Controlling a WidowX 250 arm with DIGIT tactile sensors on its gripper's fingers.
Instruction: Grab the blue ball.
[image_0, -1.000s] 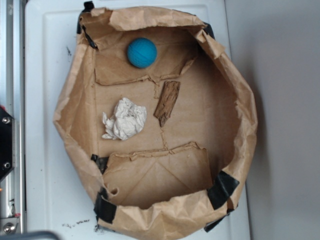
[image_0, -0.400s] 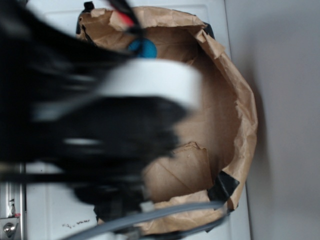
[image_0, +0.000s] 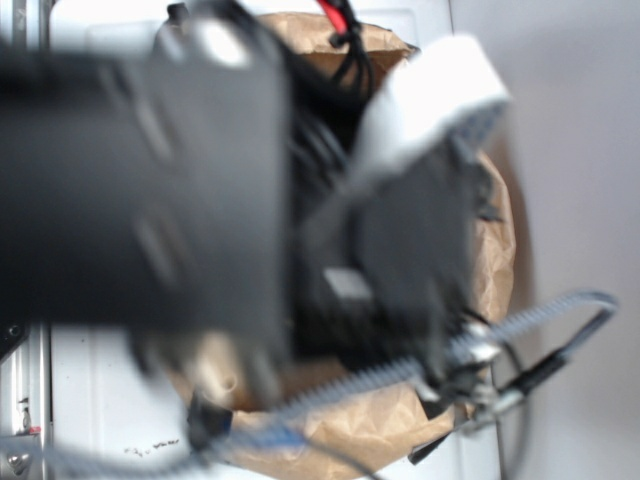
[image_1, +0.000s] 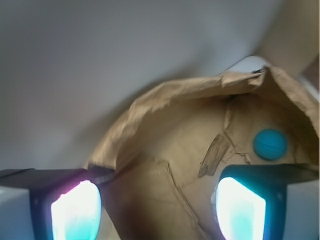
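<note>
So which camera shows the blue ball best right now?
The wrist view: the blue ball sits clear on the paper bag floor. In the exterior view the blurred arm hides it entirely.

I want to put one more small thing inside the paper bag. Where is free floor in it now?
In the wrist view, the brown paper bag floor is bare between its near creased wall and the cardboard scrap. It is crowded around the blue ball. The exterior view is blocked by the arm.

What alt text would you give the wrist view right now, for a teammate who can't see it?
The open gripper hangs above a brown paper bag, its two glowing fingertips low in frame with nothing between them. The blue ball rests inside the bag at right, beside a scrap of cardboard.
</note>
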